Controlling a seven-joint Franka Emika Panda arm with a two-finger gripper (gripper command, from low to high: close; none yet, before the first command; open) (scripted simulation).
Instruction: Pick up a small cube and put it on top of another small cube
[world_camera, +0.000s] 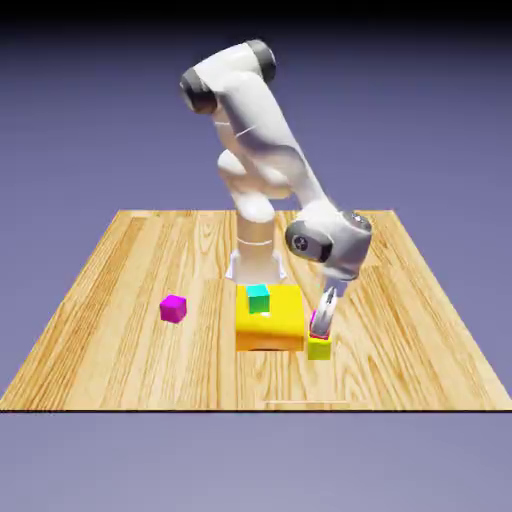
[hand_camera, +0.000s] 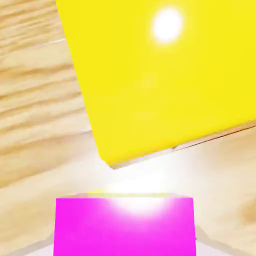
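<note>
The small pink-red cube (world_camera: 315, 322) rests on top of the small yellow-green cube (world_camera: 319, 349), just to the exterior view's right of the big orange-yellow block (world_camera: 268, 320). My gripper (world_camera: 326, 308) hangs straight over the pair with its fingers down around the pink cube, and the jaws look slightly parted from its sides. In the hand view the pink cube (hand_camera: 125, 225) fills the bottom and hides the finger tips. A thin lime edge of the yellow-green cube (hand_camera: 125, 193) peeks out beyond it.
A teal cube (world_camera: 259, 297) sits on the big block, whose face (hand_camera: 165, 75) fills the upper part of the hand view, close beside the stack. A purple-magenta cube (world_camera: 173, 308) lies alone on the wooden table (world_camera: 120, 350) at the exterior view's left.
</note>
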